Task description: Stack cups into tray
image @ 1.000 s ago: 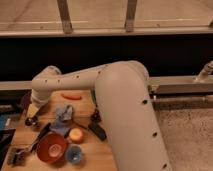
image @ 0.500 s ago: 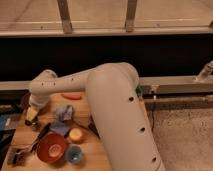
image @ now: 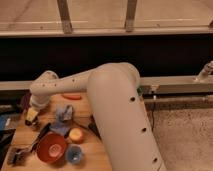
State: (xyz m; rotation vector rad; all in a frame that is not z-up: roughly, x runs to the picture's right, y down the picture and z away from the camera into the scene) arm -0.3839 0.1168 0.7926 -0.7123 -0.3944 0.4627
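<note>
Arm [image: 115, 110] has swung slightly leftward, yet my end effector [image: 32, 118] stays low at the left edge of the bench [image: 22, 137], jaws wide, nothing clearly held. Orange-yellow cup [image: 76, 135] and blue cup [image: 75, 154] sit unstacked beside the red bowl [image: 51, 147]. I can't find the tray.

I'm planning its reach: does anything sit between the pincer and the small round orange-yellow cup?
Yes. The pincer hangs at the wooden table's left side; a blue-grey object lies between it and the small orange-yellow cup.
</note>
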